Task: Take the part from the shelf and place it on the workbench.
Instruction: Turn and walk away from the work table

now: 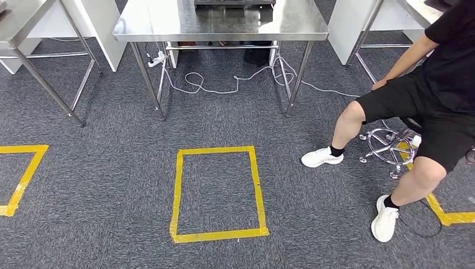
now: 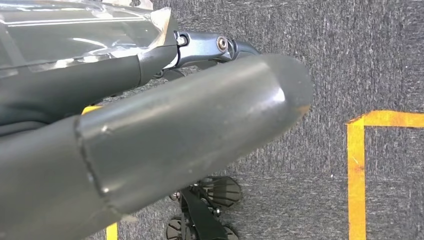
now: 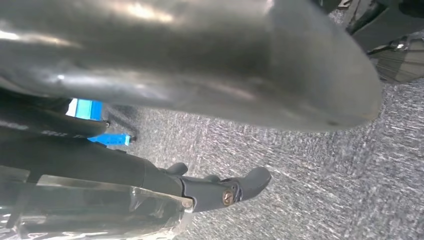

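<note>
Where the part lies cannot be told from these views. The steel tabletop (image 1: 224, 22) stands straight ahead across the grey carpet (image 1: 112, 185), with a dark object (image 1: 235, 2) at its far edge that the picture's top edge cuts off.

The left robot hand (image 2: 175, 130) hangs above the carpet. Its thick grey thumb runs across the left wrist view, and a darker finger (image 2: 210, 47) reaches out straight beyond it. A glossy, see-through surface (image 2: 75, 35) lies along the fingers. I cannot tell whether it belongs to the hand or is something held, so I cannot tell whether this hand grips anything.

The right robot hand (image 3: 200, 65) also hangs over the carpet, with its thumb broad across the right wrist view and a dark finger (image 3: 225, 190) stretched out. The same kind of clear, shiny surface (image 3: 100, 205) sits beside the fingers, so again I cannot tell whether the hand holds something. A blue object (image 3: 85, 109) shows behind the hand, too hidden to name.

On the carpet between the robot and the tabletop is a yellow tape rectangle (image 1: 178, 193). A second tape outline (image 1: 22, 168) lies to the left and a third (image 1: 448, 216) to the right. White cables (image 1: 213, 84) trail on the carpet under the tabletop. Another steel table (image 1: 22, 17) stands to the left.

At the right a person (image 1: 442, 73) in black clothes and white shoes (image 1: 322, 157) sits on a stool with a chrome base (image 1: 386, 143). One foot rests just beside the right-hand tape.
</note>
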